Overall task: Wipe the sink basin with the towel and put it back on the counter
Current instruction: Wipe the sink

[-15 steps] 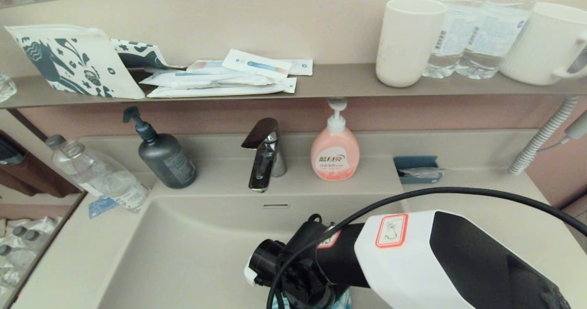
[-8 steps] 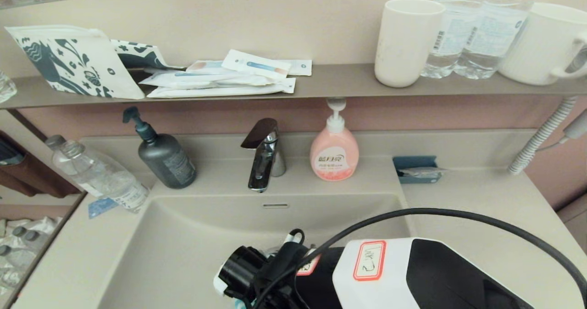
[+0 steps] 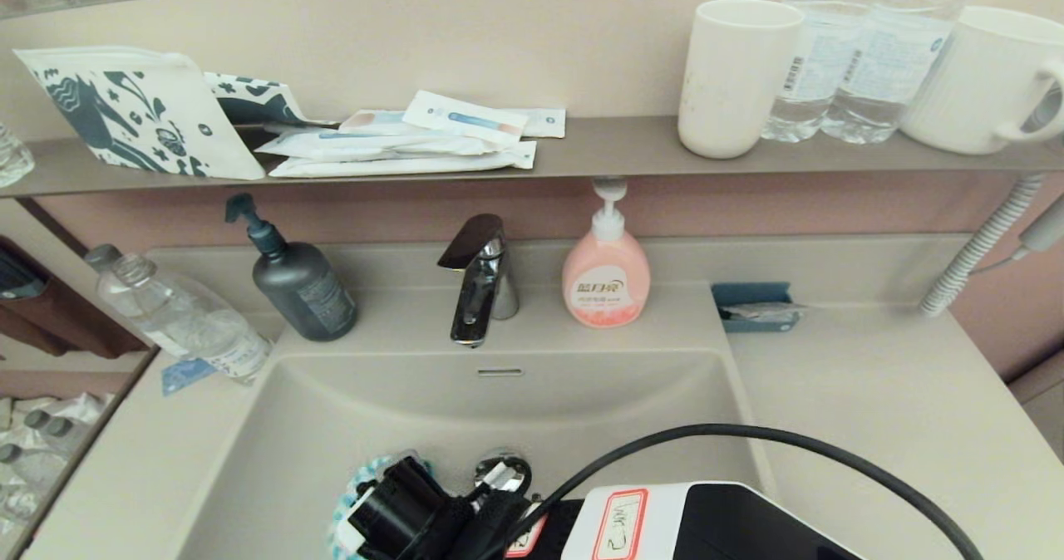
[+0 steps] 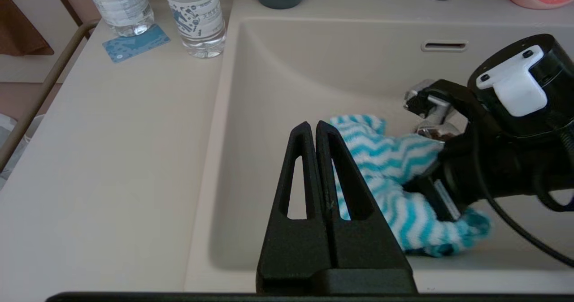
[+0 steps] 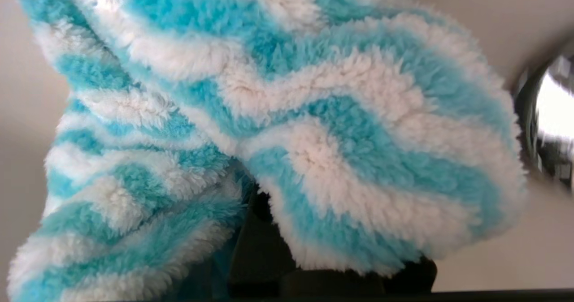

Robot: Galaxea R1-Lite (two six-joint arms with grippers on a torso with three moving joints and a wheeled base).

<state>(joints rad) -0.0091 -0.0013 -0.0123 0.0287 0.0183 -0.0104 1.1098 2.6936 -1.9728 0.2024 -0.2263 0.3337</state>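
Your right pincer (image 4: 441,190) is reaching down into the sink basin (image 3: 332,427), and it is pinching the towel (image 4: 394,176). In the head view the towel (image 3: 353,493) is peeking out at about 7 o'clock of the frame, at the near floor of the basin, with the arm's black wrist covering most of it. The left wrist view is showing the striped cloth bunched on the basin floor, touching the gripping end of the right arm, with the chrome drain plug (image 4: 430,109) just beside it. In the right wrist view the towel (image 5: 287,127) is filling nearly the whole picture, draped over the dark fingers, and a sliver of the drain plug (image 5: 551,118) is gleaming at 3 o'clock.

Your left pincer (image 4: 316,129) is hanging over the near edge of the basin with its two fingers pressed together, gripping nothing.

The worktop (image 3: 873,394) is lying bare at 4 o'clock of the faucet (image 3: 480,282). The pink soap bottle (image 3: 606,273) is standing just beside the faucet at 3 o'clock, the dark pump bottle (image 3: 298,282) at 9 o'clock, and a clear water bottle (image 3: 179,315) further out at 9 o'clock.
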